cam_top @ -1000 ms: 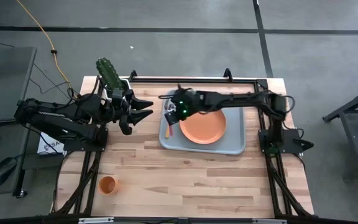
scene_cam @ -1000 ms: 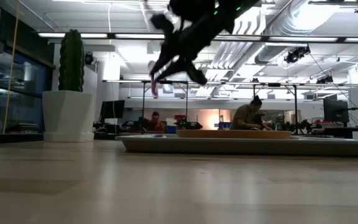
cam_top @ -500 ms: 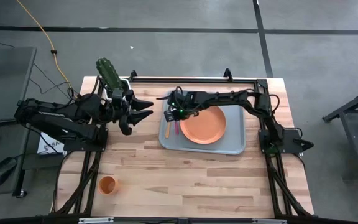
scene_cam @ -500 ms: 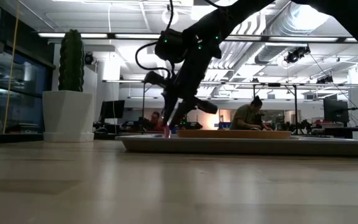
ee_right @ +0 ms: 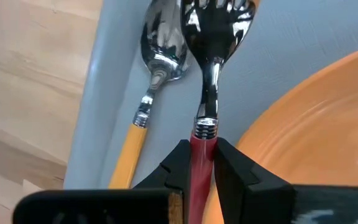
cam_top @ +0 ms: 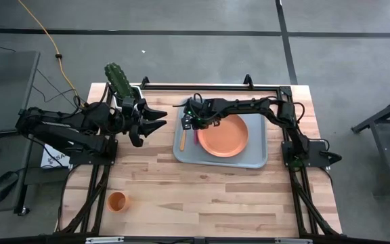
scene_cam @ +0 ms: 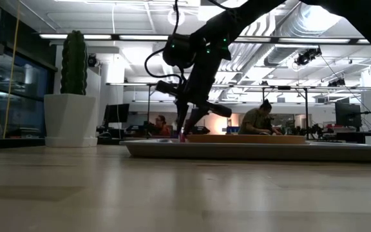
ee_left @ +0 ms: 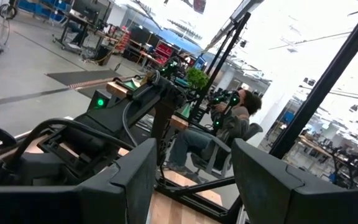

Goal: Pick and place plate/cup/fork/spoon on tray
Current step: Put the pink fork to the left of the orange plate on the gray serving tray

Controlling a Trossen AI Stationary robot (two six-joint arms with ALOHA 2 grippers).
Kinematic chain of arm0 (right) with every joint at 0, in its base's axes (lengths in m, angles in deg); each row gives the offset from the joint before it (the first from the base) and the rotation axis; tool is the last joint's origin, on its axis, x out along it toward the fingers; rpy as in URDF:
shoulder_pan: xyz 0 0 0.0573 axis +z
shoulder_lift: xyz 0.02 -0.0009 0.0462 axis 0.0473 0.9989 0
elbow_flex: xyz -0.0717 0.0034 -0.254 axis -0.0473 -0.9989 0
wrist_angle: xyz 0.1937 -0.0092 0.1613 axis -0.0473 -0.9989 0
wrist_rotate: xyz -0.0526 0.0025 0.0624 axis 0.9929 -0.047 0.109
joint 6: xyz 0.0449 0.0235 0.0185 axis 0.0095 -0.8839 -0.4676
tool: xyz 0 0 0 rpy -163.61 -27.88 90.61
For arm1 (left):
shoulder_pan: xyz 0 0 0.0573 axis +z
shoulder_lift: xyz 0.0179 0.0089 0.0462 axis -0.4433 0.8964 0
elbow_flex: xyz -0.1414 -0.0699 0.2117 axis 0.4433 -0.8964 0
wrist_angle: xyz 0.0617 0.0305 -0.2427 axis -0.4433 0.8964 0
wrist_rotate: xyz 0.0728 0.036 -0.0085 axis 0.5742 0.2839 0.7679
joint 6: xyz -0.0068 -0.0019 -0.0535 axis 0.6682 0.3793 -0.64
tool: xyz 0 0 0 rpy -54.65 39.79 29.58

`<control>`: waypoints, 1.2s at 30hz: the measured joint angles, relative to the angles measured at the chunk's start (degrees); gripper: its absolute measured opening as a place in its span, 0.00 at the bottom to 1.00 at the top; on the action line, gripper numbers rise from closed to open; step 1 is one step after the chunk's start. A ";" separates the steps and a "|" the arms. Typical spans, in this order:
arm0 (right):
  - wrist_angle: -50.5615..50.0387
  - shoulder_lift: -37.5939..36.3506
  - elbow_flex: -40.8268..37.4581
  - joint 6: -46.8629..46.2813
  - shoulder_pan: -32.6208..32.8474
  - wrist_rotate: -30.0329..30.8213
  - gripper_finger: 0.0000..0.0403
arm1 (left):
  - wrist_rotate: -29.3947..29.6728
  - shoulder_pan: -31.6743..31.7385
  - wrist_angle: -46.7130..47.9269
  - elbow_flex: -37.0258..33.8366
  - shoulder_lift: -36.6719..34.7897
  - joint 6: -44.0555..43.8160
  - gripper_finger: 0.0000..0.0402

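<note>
I am pinching the fork (ee_right: 211,81) by its pink handle with my right gripper (ee_right: 202,163), fingers pressed against the handle just behind the metal collar. A second ago I was carrying it high above the tray's (cam_top: 249,160) left end; now I am down low, with the fork lying in the strip of tray between the spoon (ee_right: 151,93) and the plate (cam_top: 221,135). Half a second ago I was already near this spot, and since then my gripper (cam_top: 196,122) has shifted slightly toward the plate. In the low view the handle's tip is touching down just inside the tray rim (scene_cam: 147,145), beside the plate's edge (scene_cam: 243,138). The spoon is resting on the tray next to the fork, its bowl by the tines, unchanged. The cup (cam_top: 116,201) is sitting alone on the table near the front left, where it was. My left gripper (cam_top: 156,118) is waiting spread open beside the cactus pot (cam_top: 122,85), unmoved.
</note>
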 joint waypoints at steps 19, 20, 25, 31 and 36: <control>0.57 0.02 0.00 -13.15 2.46 -1.89 0.17 | -0.11 -0.02 0.00 0.00 0.00 -0.02 0.48; 0.79 0.02 0.00 -13.11 2.66 -1.92 0.17 | -0.11 -0.02 0.00 0.00 0.00 -0.02 0.48; 3.75 2.05 0.00 -12.39 3.04 -5.83 0.17 | -0.11 -0.02 -0.01 0.00 0.00 -0.02 0.48; 5.12 2.71 0.00 -13.95 3.02 -5.14 0.16 | -0.09 -0.02 -0.01 0.00 0.00 -0.02 0.48; 4.90 2.71 0.00 -13.98 2.97 -3.38 0.15 | -0.07 -0.02 0.00 0.00 0.00 -0.48 0.48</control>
